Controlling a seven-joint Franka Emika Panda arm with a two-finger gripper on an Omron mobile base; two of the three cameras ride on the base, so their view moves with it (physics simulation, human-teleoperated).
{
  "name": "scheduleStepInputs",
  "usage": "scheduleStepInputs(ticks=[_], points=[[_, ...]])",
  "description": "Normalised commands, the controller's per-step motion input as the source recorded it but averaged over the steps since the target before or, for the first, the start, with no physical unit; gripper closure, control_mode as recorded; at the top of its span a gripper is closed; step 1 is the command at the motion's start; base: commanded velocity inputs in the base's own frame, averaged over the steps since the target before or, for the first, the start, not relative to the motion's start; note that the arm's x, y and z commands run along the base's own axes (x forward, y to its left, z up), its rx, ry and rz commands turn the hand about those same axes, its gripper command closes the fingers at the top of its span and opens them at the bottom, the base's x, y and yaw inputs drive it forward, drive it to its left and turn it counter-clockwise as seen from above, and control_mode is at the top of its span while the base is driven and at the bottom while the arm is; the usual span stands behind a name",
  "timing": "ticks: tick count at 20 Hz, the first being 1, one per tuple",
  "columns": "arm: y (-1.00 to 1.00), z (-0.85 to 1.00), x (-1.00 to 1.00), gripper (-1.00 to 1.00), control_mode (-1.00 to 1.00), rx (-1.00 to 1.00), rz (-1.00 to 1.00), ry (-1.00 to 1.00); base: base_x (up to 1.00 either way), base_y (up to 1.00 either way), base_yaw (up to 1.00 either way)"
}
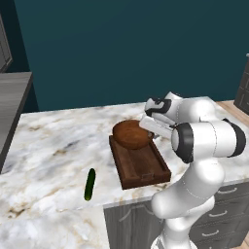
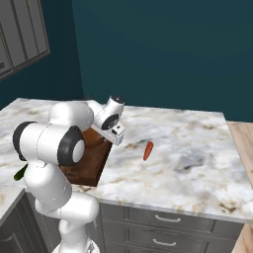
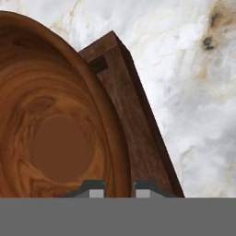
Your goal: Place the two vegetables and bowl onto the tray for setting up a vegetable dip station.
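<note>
The bowl (image 1: 132,134) sits at the far end of the tray (image 1: 146,170), tipped a little so its reddish inside faces the arm. The pincer (image 3: 118,190) is down at the bowl's rim on the side toward the arm: in the hand view the two dark tips stand close together with the rim's edge running between them, so it looks clamped on the bowl's wall, though the contact itself is too low in that view to be sure. Directly beyond the pincer runs the tray's long rail, and past that the marble counter (image 1: 53,146).

The two vegetables lie off the tray. The cucumber (image 1: 90,184) lies on the counter well off to the pincer's left, near the front edge. The carrot (image 2: 147,150) lies on the counter to the pincer's right, clear of the tray.

The risk I'd watch: the bowl is about as wide as the tray and appears to be resting tilted rather than flat. If the pincer lets go from here, it may rock or slide over the rail. A sideways drag on withdrawal could pull it off too.
</note>
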Motion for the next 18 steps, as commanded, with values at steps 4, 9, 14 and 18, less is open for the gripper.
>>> scheduleStepInputs(ticks=[4, 9, 14, 18], points=[[0.02, 0.01, 0.00, -1.00, -1.00, 0.01, 0.00, 0.00, 0.00, 0.00, 0.00], [0.00, 0.10, -0.07, -1.00, -1.00, 0.03, 0.00, 0.00, 0.00, 0.00, 0.00], [-0.04, 0.28, -0.17, -1.00, -1.00, 0.02, 0.00, 0.00, 0.00, 0.00, 0.00], [-0.13, 0.36, -0.27, -1.00, -1.00, 0.00, 0.00, 0.00, 0.00, 0.00, 0.00]])
